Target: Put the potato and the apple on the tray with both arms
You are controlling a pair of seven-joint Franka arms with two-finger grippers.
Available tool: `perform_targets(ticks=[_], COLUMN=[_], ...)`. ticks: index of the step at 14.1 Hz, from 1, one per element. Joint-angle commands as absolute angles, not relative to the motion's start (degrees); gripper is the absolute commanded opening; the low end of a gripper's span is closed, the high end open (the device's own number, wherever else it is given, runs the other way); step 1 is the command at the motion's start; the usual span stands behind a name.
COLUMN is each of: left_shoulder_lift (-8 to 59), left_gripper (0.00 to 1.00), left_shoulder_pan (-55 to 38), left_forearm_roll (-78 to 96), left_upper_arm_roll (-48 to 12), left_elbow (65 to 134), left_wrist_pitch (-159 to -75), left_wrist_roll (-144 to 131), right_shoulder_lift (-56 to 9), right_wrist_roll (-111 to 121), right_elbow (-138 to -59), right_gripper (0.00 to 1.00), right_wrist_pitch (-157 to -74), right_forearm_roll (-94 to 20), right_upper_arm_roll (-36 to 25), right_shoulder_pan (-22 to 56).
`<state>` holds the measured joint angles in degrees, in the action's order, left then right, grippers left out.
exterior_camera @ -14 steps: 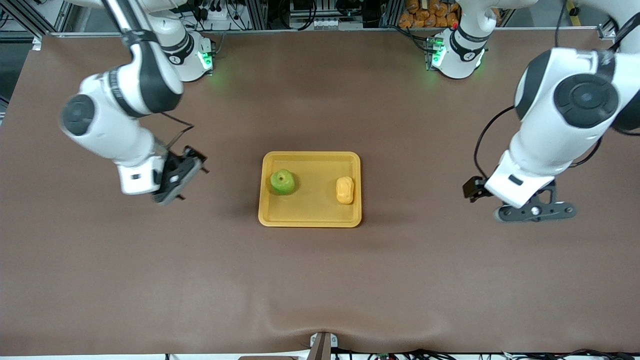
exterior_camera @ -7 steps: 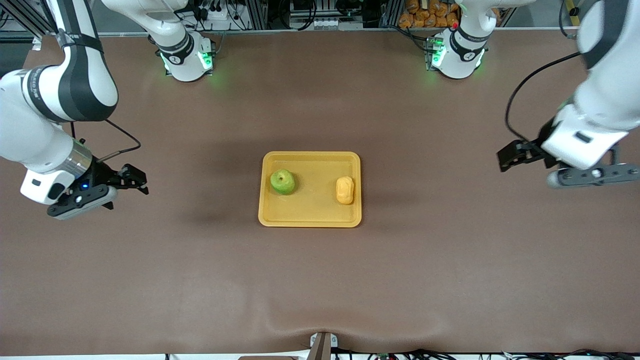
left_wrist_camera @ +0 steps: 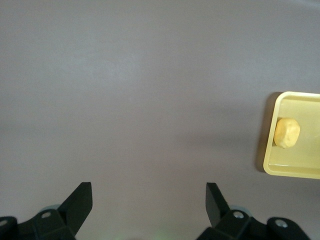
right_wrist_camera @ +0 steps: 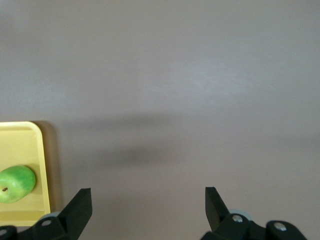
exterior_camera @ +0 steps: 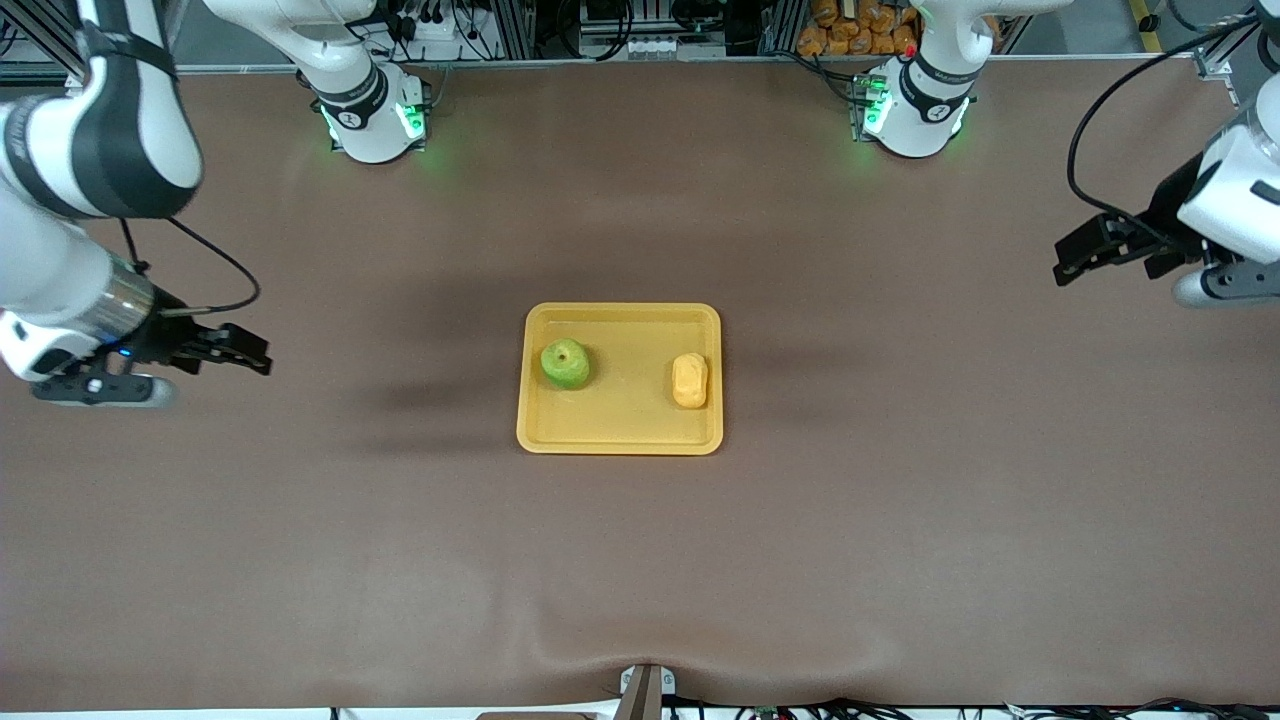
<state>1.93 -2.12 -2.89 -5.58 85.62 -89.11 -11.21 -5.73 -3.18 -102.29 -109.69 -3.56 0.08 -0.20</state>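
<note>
**A:** Start at your fingers. What do you have in them?

**B:** Nothing. In the left wrist view the left gripper (left_wrist_camera: 148,202) has its two black fingers (left_wrist_camera: 80,202) spread wide over bare brown table (exterior_camera: 640,560). The right gripper (right_wrist_camera: 148,205) looks the same in its own wrist view: fingers (right_wrist_camera: 80,207) wide apart, touching nothing.

**A:** And where do the task's things lie from there?

**B:** Both sit on the tray (exterior_camera: 620,438) at the middle of the table. The apple (exterior_camera: 565,364) is at the tray's end toward the right arm, stem dimple up. The potato (exterior_camera: 690,380) is at the end toward the left arm, close to that rim, its long axis running from the bases toward the front camera. The two are well apart from each other.

**A:** Which arm is nearer to what?

**B:** Your right gripper (exterior_camera: 215,350) hangs over open table toward the right arm's end, so the apple is its nearer item. Your left gripper (exterior_camera: 1110,248) is over the left arm's end, with the potato on its side. Each is well clear of the tray.

**A:** So what is left for you to do?

**B:** By my reading, nothing on the tray. Both items rest inside the rim, so the placing looks done and you need no further grasp.
</note>
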Motion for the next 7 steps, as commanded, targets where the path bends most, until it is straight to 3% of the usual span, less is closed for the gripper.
perform_targets(ticks=[1,7], left_shoulder_lift=[-0.6,-2.8], left_gripper=[1.00,1.00], left_shoulder_pan=[-5.0,-7.0], left_forearm_roll=[-1.9,-1.4], left_upper_arm_roll=[-2.0,-0.5], left_elbow=[87.3,89.3], left_wrist_pitch=[-88.9,-83.6], left_wrist_roll=[-10.7,-10.1], right_shoulder_lift=[-1.8,2.7], right_wrist_roll=[-4.4,0.3], right_elbow=[-102.7,-100.1], right_gripper=[1.00,1.00], right_wrist_pitch=[-107.0,-98.6], right_forearm_roll=[-3.1,-3.0], right_upper_arm_roll=[0.5,1.1], right_shoulder_pan=[-4.1,-5.1])
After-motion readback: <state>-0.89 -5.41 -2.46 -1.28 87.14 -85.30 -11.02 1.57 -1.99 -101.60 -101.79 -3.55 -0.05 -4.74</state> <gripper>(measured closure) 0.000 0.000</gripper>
